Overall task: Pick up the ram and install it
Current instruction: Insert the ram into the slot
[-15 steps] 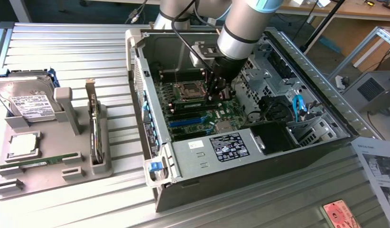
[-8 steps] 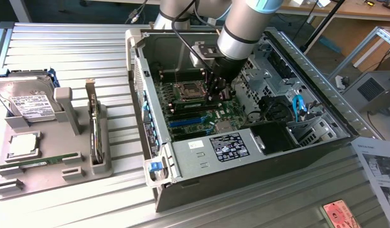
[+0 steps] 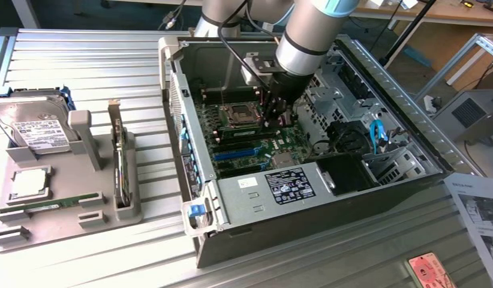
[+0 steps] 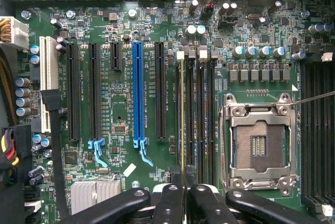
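My gripper [image 4: 186, 181] is closed almost completely, its two black fingers [image 4: 172, 198] pinching the ram [image 4: 181, 114], a long, thin, flat green circuit-board stick that the wrist view shows edge-on. The ram stands upright on its long edge in line with the outermost slot of a bank of black memory slots [image 4: 201, 114], the one farthest from the socket. I cannot tell whether it is fully seated. Just beside this bank lies the square silver metal processor socket [image 4: 259, 145]. On the ram's other side run several long black expansion slots [image 4: 94, 93] and one blue expansion slot [image 4: 137, 93], parallel to the ram. All of these sit on the green motherboard [image 4: 120, 109]. In the exterior view, my silver arm [image 3: 310, 36] reaches down into the open grey metal computer case [image 3: 406, 102], which lies on its side on the ribbed aluminium tabletop [image 3: 95, 66]. A silver power supply box with a black label [image 3: 270, 186] occupies the near end of the case. Toward the exterior view's left, well apart from the case, a grey moulded fixture [image 3: 62, 225] rests on the tabletop. It carries a silver hard drive [image 3: 30, 123], a square processor chip [image 3: 29, 183], an upright card with a metal bracket [image 3: 119, 162] and a second green circuit-board stick [image 3: 50, 204] standing on its long edge in slotted holders.
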Available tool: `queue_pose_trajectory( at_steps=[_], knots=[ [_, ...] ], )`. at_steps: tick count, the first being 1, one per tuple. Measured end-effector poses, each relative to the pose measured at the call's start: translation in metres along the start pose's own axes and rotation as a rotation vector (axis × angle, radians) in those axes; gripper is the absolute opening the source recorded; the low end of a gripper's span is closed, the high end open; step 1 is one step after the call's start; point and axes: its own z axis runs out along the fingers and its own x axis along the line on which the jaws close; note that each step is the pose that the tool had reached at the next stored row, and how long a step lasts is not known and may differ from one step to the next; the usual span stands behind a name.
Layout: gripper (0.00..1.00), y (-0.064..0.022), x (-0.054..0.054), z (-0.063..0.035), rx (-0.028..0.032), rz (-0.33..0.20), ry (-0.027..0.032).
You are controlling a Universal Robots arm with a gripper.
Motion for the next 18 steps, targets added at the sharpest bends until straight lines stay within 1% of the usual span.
queue_pose_trajectory(
  at_steps=[18],
  knots=[
    [0.12,0.0002,-0.0011,0.0009,0.0000,-0.008,0.0001]
  ],
)
